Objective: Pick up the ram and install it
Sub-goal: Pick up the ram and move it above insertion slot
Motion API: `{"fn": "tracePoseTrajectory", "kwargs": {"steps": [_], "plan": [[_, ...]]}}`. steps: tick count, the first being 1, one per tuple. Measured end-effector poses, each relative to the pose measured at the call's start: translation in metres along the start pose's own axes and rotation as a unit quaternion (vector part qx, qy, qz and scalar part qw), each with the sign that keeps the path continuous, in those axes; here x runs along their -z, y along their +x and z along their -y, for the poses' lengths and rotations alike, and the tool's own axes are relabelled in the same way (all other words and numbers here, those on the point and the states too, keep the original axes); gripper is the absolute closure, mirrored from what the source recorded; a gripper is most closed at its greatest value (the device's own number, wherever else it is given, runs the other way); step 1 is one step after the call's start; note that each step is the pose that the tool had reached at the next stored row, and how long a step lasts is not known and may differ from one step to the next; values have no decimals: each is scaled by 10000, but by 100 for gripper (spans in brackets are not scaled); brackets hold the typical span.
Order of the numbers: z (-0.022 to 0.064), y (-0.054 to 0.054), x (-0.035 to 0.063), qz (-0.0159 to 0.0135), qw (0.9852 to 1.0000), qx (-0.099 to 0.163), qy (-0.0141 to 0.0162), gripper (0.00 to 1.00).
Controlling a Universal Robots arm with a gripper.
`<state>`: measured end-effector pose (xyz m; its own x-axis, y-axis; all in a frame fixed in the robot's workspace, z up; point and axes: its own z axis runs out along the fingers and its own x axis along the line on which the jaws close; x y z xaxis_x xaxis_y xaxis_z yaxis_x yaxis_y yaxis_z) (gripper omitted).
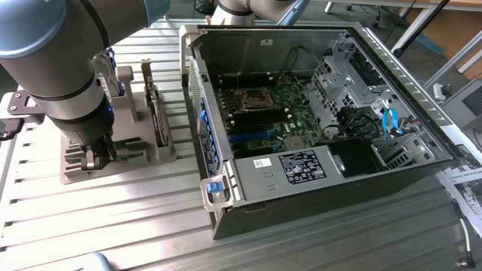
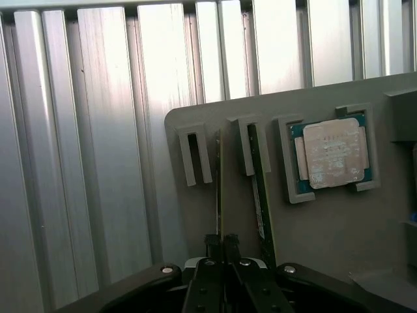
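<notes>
Grip: gripper (image 2: pixel 222 246) sits low in the wrist view, its fingers (image 2: pixel 212 244) pinched onto the top edge of the ram (image 2: pixel 219 189), a thin stick seen edge-on.
Ram: it stands upright in a slot of the grey holder (image 2: pixel 326 228), at the exterior view's left, beside the open PC case (image 1: pixel 316 192).
Step in hand: seating the grasp before any lift, I judge; a centred, square pinch and a straight pull out of the slot would keep the board from binding or bending.
Neighbour: second stick (image 2: pixel 260 189) stands just beside the held one, in the next slot; a sideways drift could knock it.
Processor: square silver chip (image 2: pixel 332 153) lies flat in its pocket, further along the holder, apart from the fingers.
Case: motherboard (image 1: pixel 263 113) lies exposed inside, with cables (image 1: pixel 388 121) on the exterior view's right.
Obstacle: case wall (image 1: pixel 197 84) rises between holder and board.
Table: ribbed metal top (image 1: pixel 113 209) carries everything.
</notes>
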<state>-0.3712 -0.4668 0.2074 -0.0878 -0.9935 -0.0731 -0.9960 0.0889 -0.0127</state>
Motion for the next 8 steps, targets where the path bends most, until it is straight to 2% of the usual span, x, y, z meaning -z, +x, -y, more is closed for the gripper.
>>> {"fn": "tracePoseTrajectory", "kwargs": {"steps": [8], "plan": [[0, -2, 24, -3, 10000, 0, 0, 87]]}}
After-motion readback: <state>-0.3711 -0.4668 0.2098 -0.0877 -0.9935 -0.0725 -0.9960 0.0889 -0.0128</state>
